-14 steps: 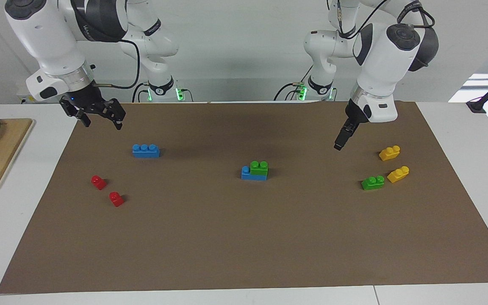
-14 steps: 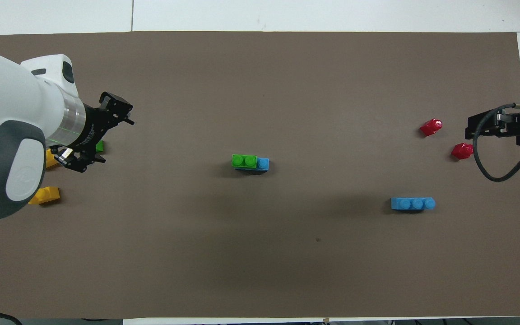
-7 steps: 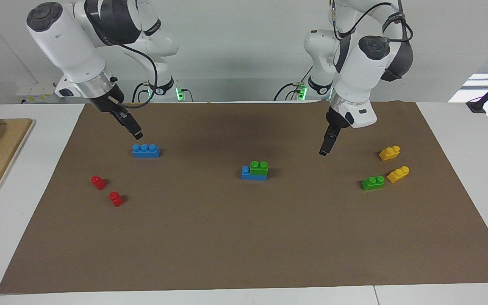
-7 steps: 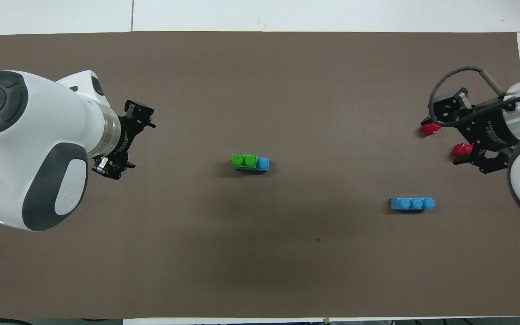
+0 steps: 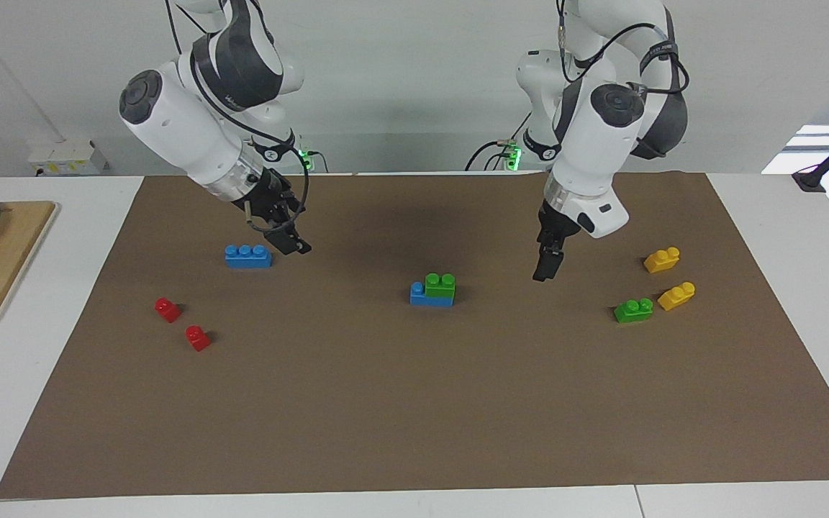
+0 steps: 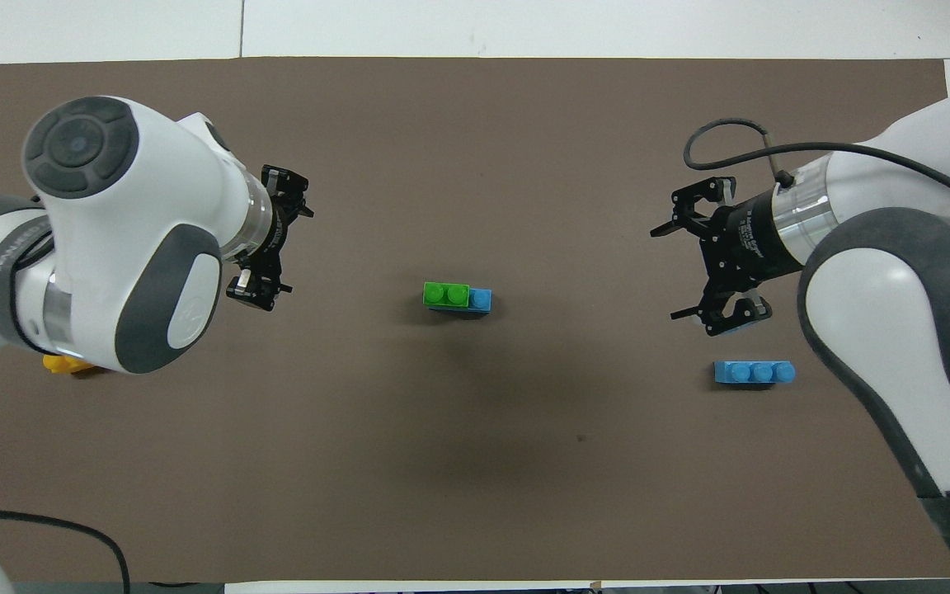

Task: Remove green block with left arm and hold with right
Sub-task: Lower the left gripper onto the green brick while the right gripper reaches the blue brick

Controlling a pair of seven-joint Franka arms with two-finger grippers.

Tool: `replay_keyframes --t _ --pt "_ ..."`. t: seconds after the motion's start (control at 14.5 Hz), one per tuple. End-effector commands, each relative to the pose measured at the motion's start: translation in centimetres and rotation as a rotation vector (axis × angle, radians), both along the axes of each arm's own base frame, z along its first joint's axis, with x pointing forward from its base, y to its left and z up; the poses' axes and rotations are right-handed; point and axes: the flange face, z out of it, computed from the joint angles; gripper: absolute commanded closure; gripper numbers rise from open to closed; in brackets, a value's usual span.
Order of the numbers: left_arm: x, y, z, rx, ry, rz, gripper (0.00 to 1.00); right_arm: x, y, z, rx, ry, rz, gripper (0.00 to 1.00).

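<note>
Nothing grabbed yet. Near to far from my bases: my right claw (image 5: 292, 241) hangs over bare mat just beside the lone blue brick (image 5: 248, 256), toward the middle; fingers apart, empty. My left claw (image 5: 545, 270) hangs over bare mat between the stack and the cluster at the left arm's end; fingers apart in the overhead view, empty.

Next out, mid-table: the green block (image 5: 440, 285) is pressed on top of a blue base brick (image 5: 430, 296), covering two studs, one blue stud bare on the right arm's side. Not separated. Left to do, I judge: right claw pins the blue base, left claw pulls the green off.

Room: open mat all round the stack, both claws well apart from it. Green twin (image 5: 633, 310) and two yellow bricks (image 5: 661, 260) sit at the left arm's end, two red bricks (image 5: 168, 309) at the right arm's end; all well clear. Mat edges far off.
</note>
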Motion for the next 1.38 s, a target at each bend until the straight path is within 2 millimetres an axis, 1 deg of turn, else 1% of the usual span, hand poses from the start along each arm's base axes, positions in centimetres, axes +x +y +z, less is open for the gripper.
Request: replay_keyframes --t 0.0,0.07,0.14,0.21,0.28,0.41,0.48,0.55,0.62,0.69,0.76,0.83,0.9,0.97,1.03,1.17,1.24,1.31 --pt "2.8 -3.5 -1.8 0.009 0.040 0.081 0.00 0.5 2.9 -1.9 0.039 0.019 -0.091 0.01" --pt "3.2 -4.9 -2.3 0.010 0.045 0.104 0.00 0.4 3.9 -2.7 0.054 0.019 -0.123 0.01" --pt "3.4 -5.6 -3.2 0.017 0.060 0.123 0.00 0.2 5.3 -3.4 0.061 0.015 -0.153 0.01" --pt "2.6 -7.2 -3.8 0.022 0.059 0.121 0.00 0.0 6.6 -4.5 0.055 0.014 -0.162 0.01" --pt "2.0 -8.0 -4.3 0.036 0.064 0.117 0.00 -0.3 7.2 -5.4 0.050 0.011 -0.167 0.01" --pt "1.7 -8.3 -4.7 0.035 0.069 0.177 0.00 -0.7 8.8 -7.1 0.053 0.010 -0.169 0.01" --pt "0.9 -9.2 -5.3 0.037 0.071 0.174 0.00 -0.6 9.2 -7.8 0.054 0.015 -0.180 0.01" --pt "0.2 -10.2 -5.7 0.027 0.057 0.185 0.00 -0.6 10.2 -8.5 0.051 0.011 -0.186 0.01" --pt "-0.2 -10.2 -6.5 0.020 0.048 0.220 0.00 -0.7 11.2 -9.1 0.050 0.006 -0.187 0.01" --pt "-1.0 -10.8 -7.6 0.017 0.046 0.235 0.00 -0.8 11.8 -9.8 0.046 0.001 -0.196 0.01" --pt "-1.8 -11.4 -8.7 0.020 0.049 0.236 0.00 -0.9 12.1 -10.2 0.048 0.000 -0.202 0.01" --pt "-2.2 -11.4 -9.7 0.027 0.055 0.241 0.00 -0.9 12.3 -10.7 0.057 0.011 -0.212 0.01" --pt "-3.0 -12.2 -10.3 0.029 0.060 0.233 0.00 -0.9 12.4 -11.0 0.057 0.013 -0.214 0.01" --pt "-3.3 -12.3 -10.9 0.036 0.067 0.242 0.00 -1.1 12.7 -11.5 0.054 -0.002 -0.219 0.01" --pt "-3.4 -12.4 -11.1 0.032 0.063 0.250 0.00 -1.3 12.8 -11.9 0.050 -0.010 -0.224 0.01" --pt "-3.5 -12.4 -11.6 0.027 0.058 0.272 0.00 -1.1 13.1 -13.7 0.039 -0.008 -0.224 0.01" --pt "-3.6 -12.4 -11.6 0.025 0.056 0.279 0.00 -1.3 14.1 -14.1 0.038 -0.022 -0.211 0.01" --pt "-3.6 -12.5 -11.6 0.023 0.054 0.280 0.00 -1.4 14.6 -14.7 0.035 -0.029 -0.209 0.01"
